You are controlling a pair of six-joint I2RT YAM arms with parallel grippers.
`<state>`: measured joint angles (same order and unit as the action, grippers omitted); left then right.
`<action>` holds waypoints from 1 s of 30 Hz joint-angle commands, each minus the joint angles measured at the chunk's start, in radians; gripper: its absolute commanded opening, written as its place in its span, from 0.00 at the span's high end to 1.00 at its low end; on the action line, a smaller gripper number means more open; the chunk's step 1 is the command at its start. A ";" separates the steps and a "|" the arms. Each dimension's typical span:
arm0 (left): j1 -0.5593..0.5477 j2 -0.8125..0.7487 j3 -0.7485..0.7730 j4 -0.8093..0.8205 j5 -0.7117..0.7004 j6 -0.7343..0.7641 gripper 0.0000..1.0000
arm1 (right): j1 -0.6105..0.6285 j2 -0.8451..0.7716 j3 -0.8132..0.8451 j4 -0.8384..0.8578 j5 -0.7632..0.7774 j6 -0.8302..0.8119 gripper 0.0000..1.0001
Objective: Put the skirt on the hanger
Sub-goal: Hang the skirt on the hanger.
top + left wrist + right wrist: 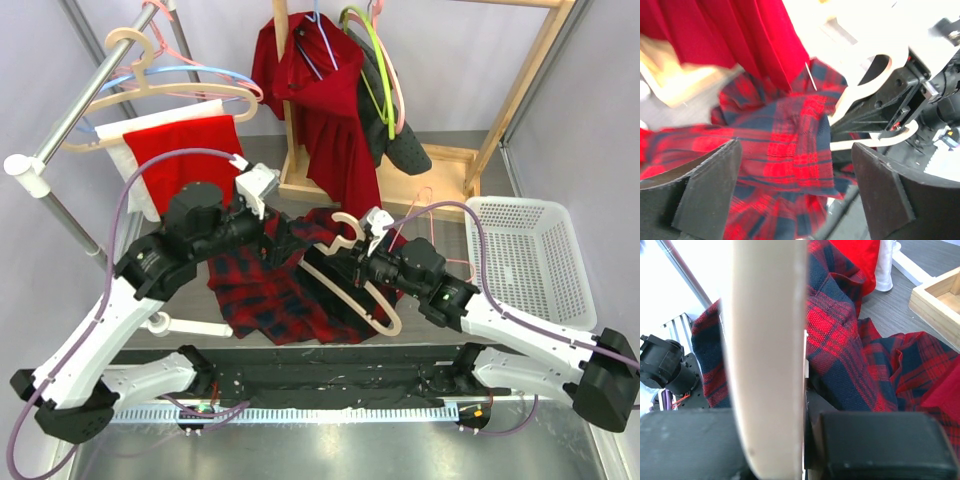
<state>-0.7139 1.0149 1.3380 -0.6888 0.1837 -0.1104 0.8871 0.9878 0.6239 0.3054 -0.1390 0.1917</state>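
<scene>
The red and navy plaid skirt (255,295) lies crumpled on the table between the two arms. My left gripper (288,240) hovers over its upper edge, open. In the left wrist view its dark fingers (710,185) stand wide apart above the plaid cloth (790,135) and nothing is pinched between them. My right gripper (345,265) is shut on the cream hanger (385,312), whose hook points toward the left gripper. The right wrist view shows the hanger's arm (770,340) clamped between the pads, with skirt fabric (840,355) just behind it. From the left wrist the hanger (865,87) appears at the skirt's right edge.
A white plastic basket (530,260) sits at the right. A wooden rack (500,120) at the back holds a red dress (330,130) and a dark garment. A metal rail (90,90) at the left carries hangers and a red cloth (185,150).
</scene>
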 commanded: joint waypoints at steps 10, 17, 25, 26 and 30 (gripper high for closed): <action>-0.001 0.142 0.186 -0.122 0.192 0.314 0.01 | 0.006 -0.172 0.152 -0.105 -0.088 -0.069 0.99; -0.001 0.177 0.216 -0.256 0.379 0.475 0.01 | 0.004 -0.172 0.284 -0.333 -0.238 -0.090 0.99; -0.001 0.218 0.194 -0.383 0.599 0.610 0.07 | 0.006 -0.169 0.313 -0.393 -0.343 -0.077 0.99; -0.001 0.235 0.191 -0.387 0.606 0.607 0.08 | 0.006 -0.166 0.319 -0.399 -0.355 -0.078 0.99; -0.002 0.280 0.184 -0.396 0.642 0.598 0.34 | 0.006 -0.147 0.327 -0.414 -0.389 -0.077 0.99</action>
<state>-0.7139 1.2579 1.5234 -1.0500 0.7338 0.4595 0.8875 0.8436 0.8780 -0.1814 -0.4488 0.1184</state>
